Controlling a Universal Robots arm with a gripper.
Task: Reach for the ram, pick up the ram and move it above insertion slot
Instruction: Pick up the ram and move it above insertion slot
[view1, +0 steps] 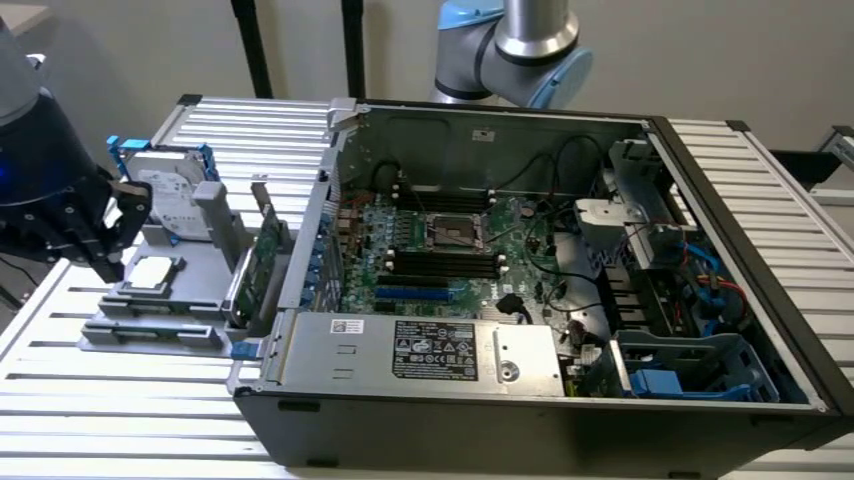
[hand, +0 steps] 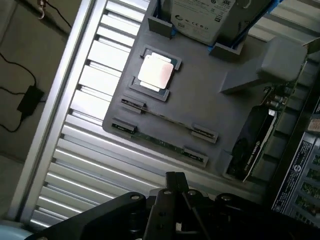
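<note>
Fingers (hand: 176, 182) pressed closed, holding nothing, poised over grey fixture (view1: 187, 262) at exterior view's left. Ram (hand: 160, 143) seated in fixture near CPU (hand: 156, 71), untouched.

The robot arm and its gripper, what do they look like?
The arm is a silver tube with rounded light-blue joint caps. The gripper is matt black and bulky, with narrow black fingers and a faint blue glow on its body.

Exterior view: high, angled down, wide. Wrist view: near, downward. Shared: parts tray (view1: 187, 275) (hand: 200, 100).
</note>
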